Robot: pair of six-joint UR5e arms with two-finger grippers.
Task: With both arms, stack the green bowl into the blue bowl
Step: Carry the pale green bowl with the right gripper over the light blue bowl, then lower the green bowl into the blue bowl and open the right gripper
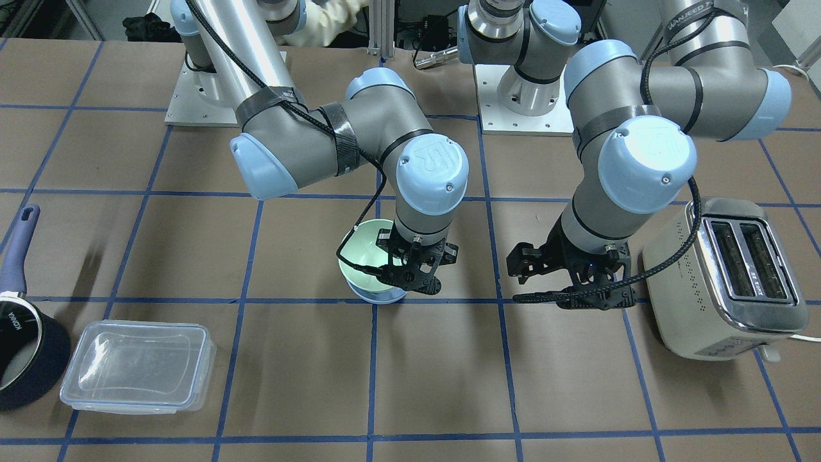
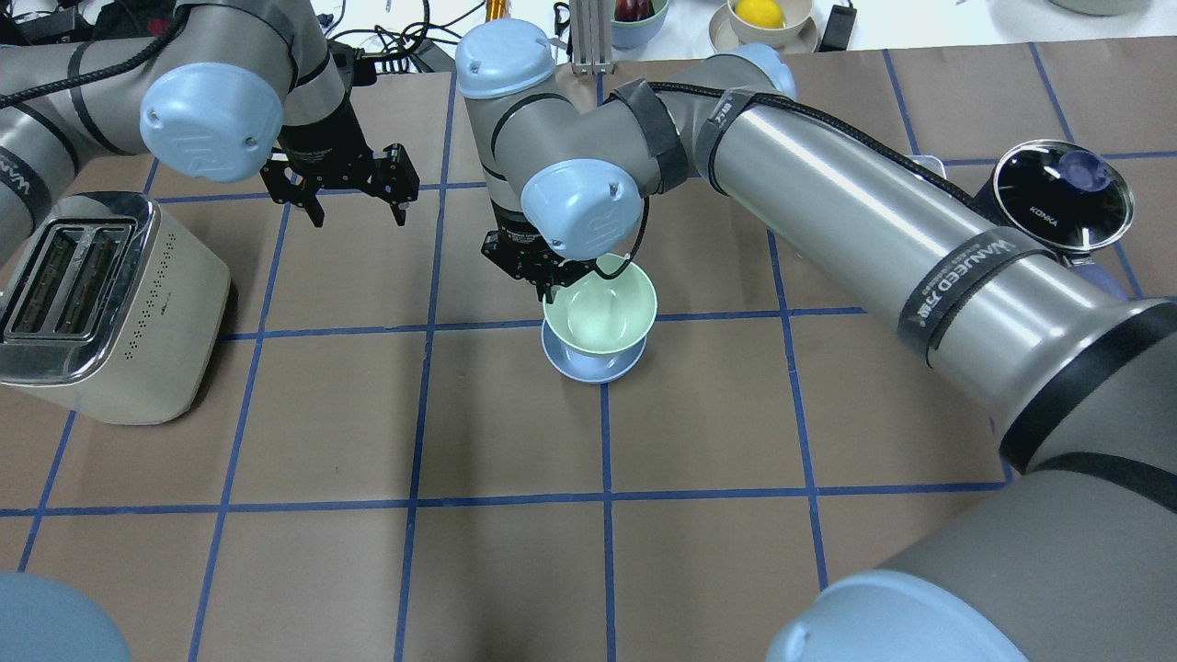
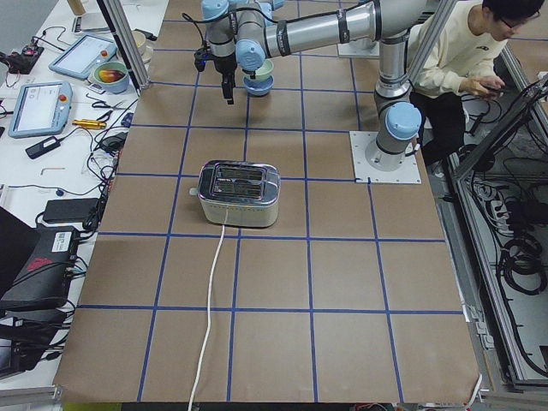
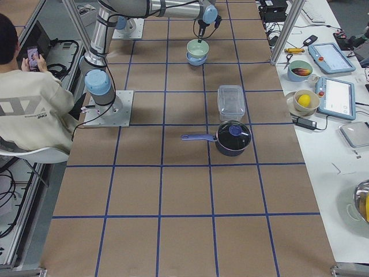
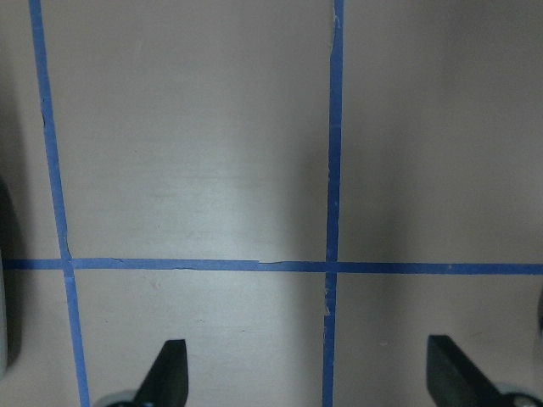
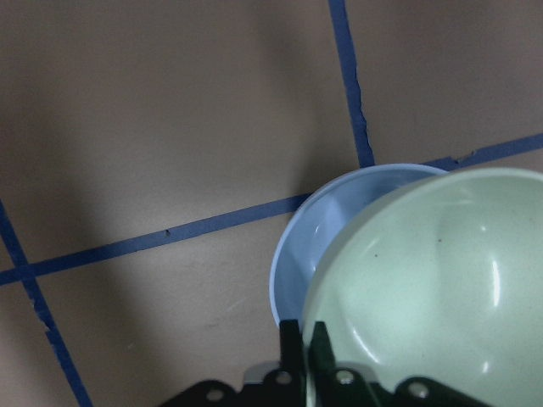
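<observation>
My right gripper (image 1: pixel 410 274) is shut on the rim of the mint-green bowl (image 1: pixel 363 253). It holds the bowl over the pale blue bowl (image 1: pixel 380 296), which stands on the table. The green bowl (image 2: pixel 599 308) sits low over the blue bowl (image 2: pixel 588 366), a little off centre; I cannot tell whether they touch. In the right wrist view the fingers (image 6: pixel 299 341) pinch the green bowl's rim (image 6: pixel 441 280), with the blue bowl (image 6: pixel 321 254) beneath. My left gripper (image 2: pixel 359 213) is open and empty above bare table, away from the bowls; it also shows in the left wrist view (image 5: pixel 310 377).
A cream toaster (image 1: pixel 725 282) stands beside my left arm. A clear plastic container (image 1: pixel 138 375) and a dark blue saucepan (image 1: pixel 25 359) stand on my right side. Base plates and a seated person (image 3: pixel 467 51) are behind the arms.
</observation>
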